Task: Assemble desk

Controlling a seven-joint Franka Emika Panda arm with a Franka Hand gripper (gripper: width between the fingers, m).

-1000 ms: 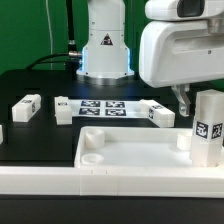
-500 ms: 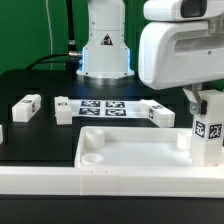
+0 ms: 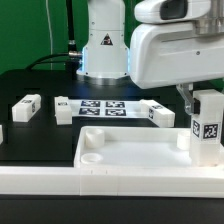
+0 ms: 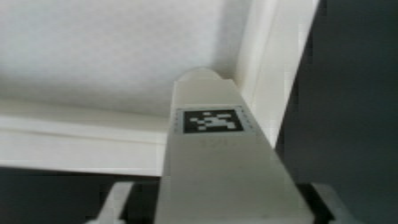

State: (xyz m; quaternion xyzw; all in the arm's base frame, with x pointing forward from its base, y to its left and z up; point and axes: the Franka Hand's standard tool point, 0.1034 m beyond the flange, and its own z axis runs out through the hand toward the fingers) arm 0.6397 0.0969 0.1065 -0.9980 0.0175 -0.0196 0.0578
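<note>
Hand (image 3: 200,100) grips leg (image 3: 207,135) above black table (image 3: 40,135), green backdrop (image 3: 25,30).

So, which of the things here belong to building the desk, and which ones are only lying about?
Belong to the job:
- desk top
- leg held upright in the hand
- three loose legs on the table

Only lying about:
- marker board
- robot base behind it
</note>
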